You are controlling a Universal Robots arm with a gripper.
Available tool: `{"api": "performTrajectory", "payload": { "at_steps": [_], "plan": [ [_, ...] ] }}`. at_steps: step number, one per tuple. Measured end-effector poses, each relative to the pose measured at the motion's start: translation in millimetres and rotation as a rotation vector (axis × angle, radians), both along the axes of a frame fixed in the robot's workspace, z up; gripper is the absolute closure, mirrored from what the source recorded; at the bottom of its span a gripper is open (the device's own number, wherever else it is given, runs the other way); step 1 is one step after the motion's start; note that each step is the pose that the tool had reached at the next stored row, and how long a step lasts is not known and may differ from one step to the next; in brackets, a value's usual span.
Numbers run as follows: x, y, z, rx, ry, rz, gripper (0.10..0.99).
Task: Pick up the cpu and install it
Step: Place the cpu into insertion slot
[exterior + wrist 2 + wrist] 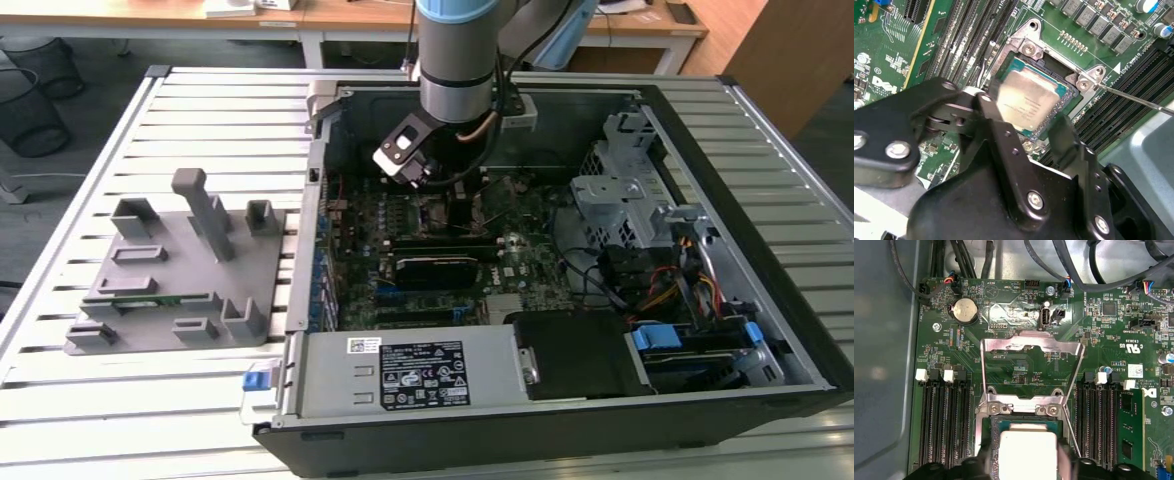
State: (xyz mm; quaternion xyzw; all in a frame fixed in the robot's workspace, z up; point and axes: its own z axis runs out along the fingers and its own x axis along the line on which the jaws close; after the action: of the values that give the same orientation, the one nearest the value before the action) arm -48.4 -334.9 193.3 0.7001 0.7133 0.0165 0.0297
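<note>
Second wrist view: the gripper [1024,115] is open and empty, just over the cpu in the open socket [1026,47]. Exterior view: the gripper is upper middle.

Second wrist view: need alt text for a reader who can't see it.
A silvery square cpu lies at the metal-framed socket of a green motherboard, with the black pincer close over it in the foreground. Rows of dark memory slots run on either side of the socket.
</note>
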Motion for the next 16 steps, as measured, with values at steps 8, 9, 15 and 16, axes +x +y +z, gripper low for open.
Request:
{"api": "performTrajectory", "payload": {
  "at_steps": [8,9,15,16],
  "plan": [
    [-0.1,1.0,0.0,0.000,0.0000,0.000,0.416],
    [0.0,1.4,0.0,0.000,0.0000,0.000,0.416],
    [0.0,3.4,0.0,0.000,0.0000,0.000,0.416],
    [0.0,3.7,0.0,0.000,0.0000,0.000,0.416]
  ]
}}
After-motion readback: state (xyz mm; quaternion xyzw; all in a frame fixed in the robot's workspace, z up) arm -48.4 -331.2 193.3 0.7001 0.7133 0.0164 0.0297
